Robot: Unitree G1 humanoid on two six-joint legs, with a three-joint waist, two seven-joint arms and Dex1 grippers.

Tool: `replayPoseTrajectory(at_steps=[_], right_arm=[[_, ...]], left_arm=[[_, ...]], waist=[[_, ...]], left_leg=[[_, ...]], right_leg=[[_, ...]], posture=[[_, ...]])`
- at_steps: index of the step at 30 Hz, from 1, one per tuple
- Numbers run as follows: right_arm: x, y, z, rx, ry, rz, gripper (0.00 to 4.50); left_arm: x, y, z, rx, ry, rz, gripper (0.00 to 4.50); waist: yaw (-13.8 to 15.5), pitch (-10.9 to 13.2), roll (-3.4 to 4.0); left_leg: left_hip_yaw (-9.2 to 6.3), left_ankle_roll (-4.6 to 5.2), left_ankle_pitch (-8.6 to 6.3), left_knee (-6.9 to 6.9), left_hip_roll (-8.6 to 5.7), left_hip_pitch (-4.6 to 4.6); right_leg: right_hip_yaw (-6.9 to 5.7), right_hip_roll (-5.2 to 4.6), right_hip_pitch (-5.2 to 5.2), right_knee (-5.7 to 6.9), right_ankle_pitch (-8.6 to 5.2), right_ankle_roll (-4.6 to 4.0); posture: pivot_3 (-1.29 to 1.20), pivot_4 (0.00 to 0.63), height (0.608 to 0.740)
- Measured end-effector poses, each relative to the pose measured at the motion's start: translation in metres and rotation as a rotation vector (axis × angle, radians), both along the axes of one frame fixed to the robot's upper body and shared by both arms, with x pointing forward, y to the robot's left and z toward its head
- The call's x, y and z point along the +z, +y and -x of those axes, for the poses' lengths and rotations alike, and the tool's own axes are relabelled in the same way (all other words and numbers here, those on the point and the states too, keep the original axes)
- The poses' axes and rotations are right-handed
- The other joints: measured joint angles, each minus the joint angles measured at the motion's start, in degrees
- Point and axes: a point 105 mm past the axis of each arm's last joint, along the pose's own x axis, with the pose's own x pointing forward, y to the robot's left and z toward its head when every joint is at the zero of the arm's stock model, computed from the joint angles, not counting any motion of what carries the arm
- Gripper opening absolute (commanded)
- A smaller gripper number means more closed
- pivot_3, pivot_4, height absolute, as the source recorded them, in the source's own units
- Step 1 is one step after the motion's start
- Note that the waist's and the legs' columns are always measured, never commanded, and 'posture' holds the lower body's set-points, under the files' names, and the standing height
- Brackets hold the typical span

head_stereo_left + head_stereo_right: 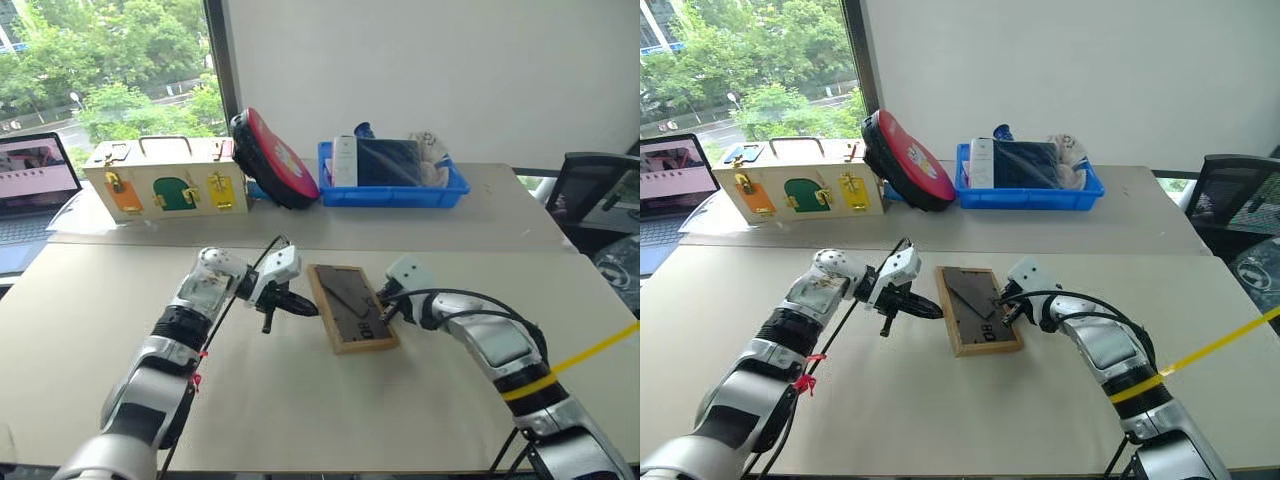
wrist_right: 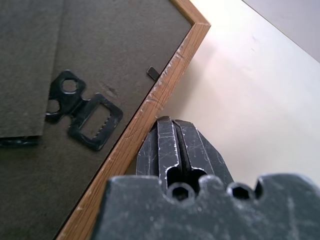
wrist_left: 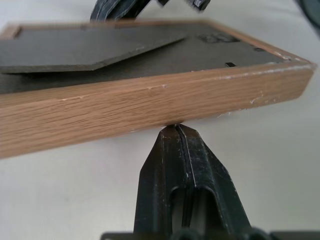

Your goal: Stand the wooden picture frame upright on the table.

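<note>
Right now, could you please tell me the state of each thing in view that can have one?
wooden picture frame: flat on the table, back up, stand folded.
left gripper: shut, tips at the frame's side edge.
right gripper: shut, tips at the opposite edge.
cream wooden box: doors closed.
laptop: open, screen lit.

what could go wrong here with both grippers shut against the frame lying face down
1. The left gripper and right gripper only press the wooden picture frame edges with shut jaws, so it may slide across the table instead of lifting.
2. Tipped up, it may fall over; its stand looks flat against the back.
</note>
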Motion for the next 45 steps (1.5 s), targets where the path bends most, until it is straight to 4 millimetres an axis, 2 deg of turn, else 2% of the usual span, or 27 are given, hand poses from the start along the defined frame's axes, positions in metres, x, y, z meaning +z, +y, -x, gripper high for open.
replayPoseTrajectory(at_steps=[4, 6, 9, 18, 24, 25, 28, 29, 31, 33, 36, 37, 38, 40, 42, 43, 45], right_arm=[[0.000, 0.014, 0.006, 0.090, 0.023, -0.007, 0.06], [0.000, 0.020, 0.012, 0.134, 0.030, -0.004, 0.06], [-0.002, 0.017, 0.018, 0.129, 0.037, -0.002, 0.06], [-0.004, 0.015, 0.033, 0.128, 0.063, -0.009, 0.06], [-0.004, 0.010, 0.040, 0.131, 0.084, -0.012, 0.06], [-0.003, 0.007, 0.042, 0.128, 0.093, -0.025, 0.06], [0.002, -0.010, 0.047, 0.113, 0.117, -0.073, 0.06], [0.009, -0.016, 0.050, 0.120, 0.115, -0.100, 0.06], [0.028, -0.026, 0.053, 0.135, 0.088, -0.158, 0.06], [0.048, -0.039, 0.057, 0.138, 0.055, -0.190, 0.06], [0.059, -0.040, 0.066, 0.183, 0.058, -0.215, 0.06], [0.061, -0.040, 0.070, 0.199, 0.065, -0.222, 0.31], [0.063, -0.039, 0.072, 0.209, 0.069, -0.231, 0.31], [0.070, -0.035, 0.079, 0.243, 0.085, -0.271, 0.88], [0.077, -0.031, 0.085, 0.270, 0.094, -0.308, 1.69], [0.079, -0.029, 0.087, 0.281, 0.099, -0.326, 1.93], [0.081, -0.025, 0.090, 0.298, 0.108, -0.349, 2.59]], left_arm=[[0.006, 0.014, -0.007, 0.082, -0.059, -0.024, 0.00], [0.001, 0.033, -0.011, 0.133, -0.110, -0.092, 0.00], [-0.010, 0.051, -0.014, 0.173, -0.139, -0.171, 0.00], [-0.010, 0.059, -0.018, 0.166, -0.186, -0.232, 0.00], [0.001, 0.071, -0.028, 0.267, -0.200, -0.190, 0.00], [0.008, 0.075, -0.031, 0.325, -0.188, -0.128, 0.00], [0.038, 0.106, -0.035, 0.496, -0.189, 0.045, 0.00], [0.050, 0.116, -0.031, 0.529, -0.190, 0.123, 0.00], [0.061, 0.128, -0.012, 0.534, -0.221, 0.236, 0.00], [0.051, 0.136, 0.005, 0.550, -0.191, 0.284, 0.00], [0.027, 0.139, 0.028, 0.568, -0.111, 0.269, 0.00], [0.021, 0.138, 0.036, 0.566, -0.083, 0.266, 0.00], [0.019, 0.137, 0.042, 0.564, -0.069, 0.271, 0.00], [0.017, 0.133, 0.060, 0.558, -0.033, 0.290, 0.00], [0.023, 0.131, 0.067, 0.577, -0.034, 0.308, 0.00], [0.025, 0.130, 0.070, 0.593, -0.029, 0.315, 0.00], [0.019, 0.130, 0.072, 0.649, 0.020, 0.318, 0.00]], waist=[[-0.4, 0.0, 0.00], [-0.5, 0.0, 0.01], [0.2, 0.0, 0.01], [1.2, 0.0, 0.00], [1.5, 0.0, 0.00], [1.6, 0.0, 0.00], [1.5, 0.0, 0.02], [1.4, 0.0, 0.03], [1.0, 0.0, 0.08], [1.2, 0.0, 0.08], [1.2, 0.0, 0.08], [1.2, 0.0, 0.08], [1.2, 0.0, 0.07], [1.2, 0.0, 0.07], [1.6, 0.0, 0.07], [1.7, 0.0, 0.07], [1.8, 0.0, 0.06]], left_leg=[[-0.01, 0.00, 0.00, -0.02, 0.00, 0.00], [-0.01, 0.00, 0.00, -0.05, 0.00, 0.01], [-0.01, 0.00, 0.00, -0.04, -0.01, 0.00], [0.00, 0.00, 0.00, -0.04, -0.01, -0.03], [0.00, 0.00, 0.00, -0.05, -0.01, -0.04], [-0.01, 0.00, 0.00, -0.04, -0.01, -0.10], [-0.01, 0.00, 0.00, -0.04, -0.01, -0.14], [-0.01, 0.00, -0.01, -0.06, 0.00, -0.13], [0.00, 0.00, -0.01, -0.10, 0.00, -0.11], [-0.03, 0.00, -0.01, -0.10, 0.01, -0.04], [-0.01, 0.00, 0.00, -0.05, 0.01, -0.02], [0.00, 0.00, 0.00, -0.04, 0.02, -0.02], [-0.01, 0.00, -0.01, -0.04, 0.03, -0.03], [0.00, 0.00, -0.01, -0.04, 0.03, -0.03], [-0.01, 0.00, -0.01, -0.03, 0.03, -0.03], [0.00, 0.00, -0.01, -0.02, 0.02, -0.02], [0.00, 0.00, -0.01, -0.01, 0.01, -0.02]], right_leg=[[-0.01, 0.00, 0.00, 0.01, 0.00, 0.00], [-0.02, 0.00, 0.00, 0.01, 0.00, -0.01], [-0.03, -0.02, 0.00, -0.01, -0.01, -0.01], [-0.03, -0.02, 0.01, -0.07, -0.01, -0.01], [-0.03, -0.03, 0.00, -0.08, -0.01, 0.00], [-0.04, -0.03, -0.03, -0.08, -0.01, 0.00], [-0.04, -0.03, -0.07, -0.08, -0.01, 0.00], [-0.03, -0.04, -0.06, -0.08, -0.01, 0.00], [-0.04, -0.08, -0.03, -0.09, -0.01, -0.01], [-0.09, -0.07, 0.02, -0.07, -0.01, -0.01], [-0.06, -0.07, 0.04, -0.07, -0.01, -0.02], [-0.06, -0.07, 0.04, -0.07, -0.01, -0.02], [-0.06, -0.06, 0.03, -0.07, -0.01, -0.02], [-0.05, -0.07, 0.03, -0.07, -0.02, -0.03], [-0.06, -0.06, 0.03, -0.09, -0.02, -0.03], [-0.05, -0.08, 0.06, -0.10, -0.02, -0.03], [-0.05, -0.08, 0.06, -0.13, -0.03, -0.02]], posture=[[0.00, 0.150, 0.731], [0.00, 0.150, 0.731], [0.00, 0.150, 0.731], [0.00, 0.150, 0.731], [0.00, 0.150, 0.731], [0.00, 0.150, 0.731], [0.00, 0.150, 0.731], [0.00, 0.150, 0.731], [0.00, 0.150, 0.731], [0.00, 0.150, 0.731], [0.00, 0.150, 0.731], [0.00, 0.150, 0.731], [0.00, 0.150, 0.731], [0.00, 0.150, 0.731], [0.00, 0.150, 0.731], [0.00, 0.150, 0.731], [0.00, 0.150, 0.731]])
